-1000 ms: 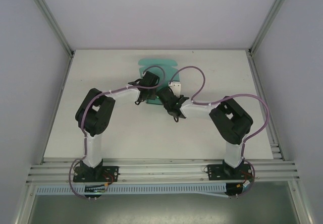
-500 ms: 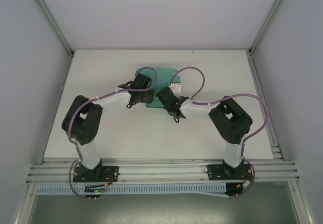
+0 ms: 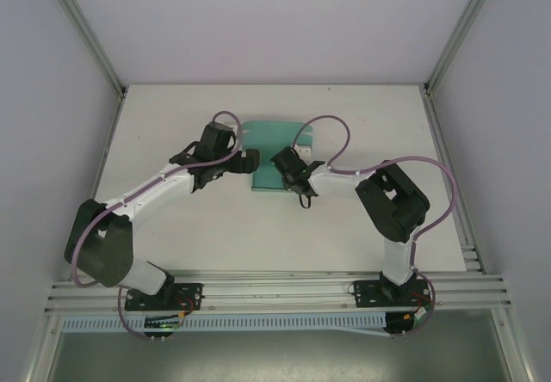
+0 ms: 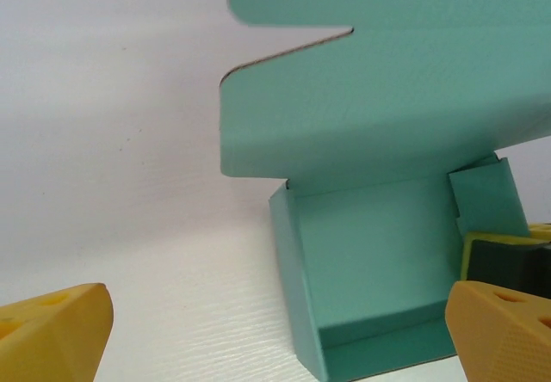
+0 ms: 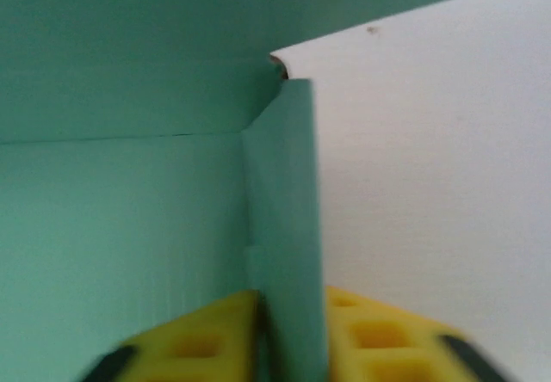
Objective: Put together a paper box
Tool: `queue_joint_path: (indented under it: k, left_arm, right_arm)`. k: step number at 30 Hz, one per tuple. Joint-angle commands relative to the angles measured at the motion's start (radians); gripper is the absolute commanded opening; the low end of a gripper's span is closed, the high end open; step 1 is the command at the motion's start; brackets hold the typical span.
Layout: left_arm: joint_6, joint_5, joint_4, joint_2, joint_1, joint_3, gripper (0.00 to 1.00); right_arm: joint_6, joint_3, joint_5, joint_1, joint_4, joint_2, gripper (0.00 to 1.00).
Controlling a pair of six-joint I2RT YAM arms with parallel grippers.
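**Item 1: thin teal-green paper box** (image 3: 274, 134). It is lying on the far middle of the matte white table (image 3: 215, 218), between the two grippers, part-folded. In the left wrist view the paper box (image 4: 379, 261) is showing an open tray with a flat floor. Its left side wall (image 4: 291, 287) is standing upright, and a broad lid flap (image 4: 387, 98) with rounded tabs is rising behind it.

**Item 2: left gripper** (image 3: 247, 160), black with yellow fingertips. It is hovering just beside the box's left edge. In its own camera the left gripper (image 4: 275, 339) is holding its jaws spread wide, with one yellow fingertip (image 4: 52, 335) in each lower corner. It is gripping nothing.

**Item 3: right gripper** (image 3: 284, 163). It is reaching over the right part of the box. In its own camera the right gripper (image 5: 288, 348) is straddling an upright teal wall (image 5: 288, 210). One yellow finger (image 5: 198, 343) is sitting inside the box and the other outside, over the table (image 5: 430, 184). The view is blurred, so whether the pads are pinching the wall or merely flanking it cannot be told. In the left wrist view a yellow-and-black finger (image 4: 508, 257) is showing at the box's right side, just below a small folded flap (image 4: 486, 197).

**Item 4: lilac cables** (image 3: 331, 126). They are looping from each wrist back along the arms.
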Motion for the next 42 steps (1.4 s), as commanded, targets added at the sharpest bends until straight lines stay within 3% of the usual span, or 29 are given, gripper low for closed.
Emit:
queue_joint_path:
  k: [1,5,8,16,22,30,34,38,42]
  left_arm:
    - [-0.002,0.107,0.066,-0.022,0.059,-0.046,0.99]
    - [0.041,0.139,0.085,-0.029,0.085,-0.036,0.98]
    - [0.071,0.147,0.076,-0.019,0.095,-0.006,0.98]
    - [0.11,0.157,0.049,0.037,0.117,0.06,0.99]
    - [0.084,0.177,0.078,0.072,0.118,0.054,0.99]
    - [0.078,0.15,0.082,0.068,0.119,0.004,0.99]
    - [0.078,0.136,0.09,0.057,0.119,-0.017,0.99]
    - [0.077,0.138,0.107,0.054,0.119,-0.035,0.99]
    - [0.081,0.127,0.1,0.061,0.119,-0.032,0.98]
  right_arm:
    - [-0.032,0.038,-0.051,-0.003,-0.048,-0.005,0.42]
    - [-0.087,0.089,-0.008,-0.012,-0.106,-0.047,0.63]
    - [-0.112,0.103,0.028,-0.028,-0.136,-0.099,0.72]
    - [-0.205,0.072,0.011,-0.092,-0.134,-0.266,0.8]
    - [-0.086,0.022,-0.16,-0.105,-0.137,-0.247,0.72]
    - [0.004,0.095,-0.183,-0.095,-0.233,-0.082,0.56]
    - [0.012,0.108,-0.196,-0.096,-0.248,-0.036,0.54]
    - [0.022,0.107,-0.197,-0.095,-0.23,-0.003,0.44]
    - [0.034,0.103,-0.198,-0.095,-0.233,0.01,0.26]
